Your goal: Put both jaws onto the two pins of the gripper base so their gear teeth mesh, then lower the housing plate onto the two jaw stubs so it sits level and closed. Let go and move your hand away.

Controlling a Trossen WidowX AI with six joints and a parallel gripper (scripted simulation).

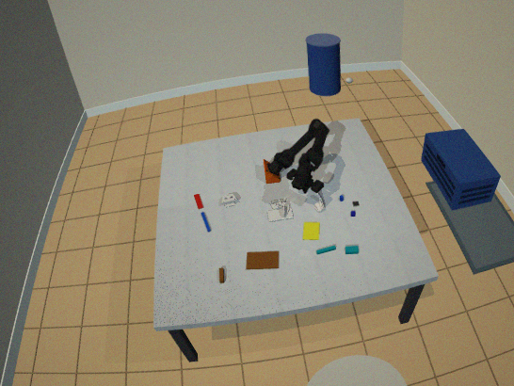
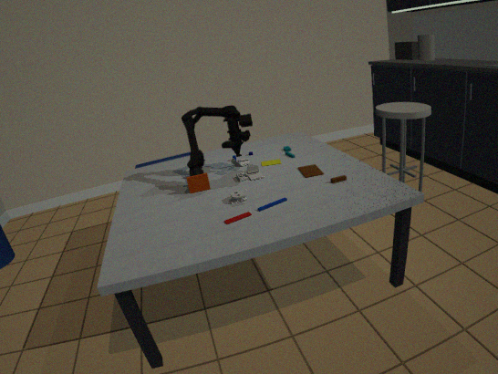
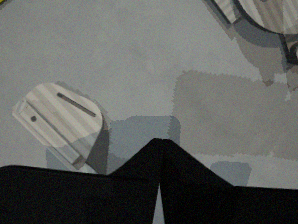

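My gripper is shut and empty, its tips together above the table. A loose white part with a rounded end and a slot, seemingly a jaw, lies just beside and below the tips, left of them in the wrist view. The white gripper base stands mid-table with white parts on or against it; whether a jaw sits on a pin or any teeth mesh cannot be told. Another white part with two dark holes, possibly the housing plate, lies apart from the base.
An orange block stands by the arm's foot. A yellow square lies near the base. Teal pieces, a brown plate, a red bar and a blue bar lie farther out.
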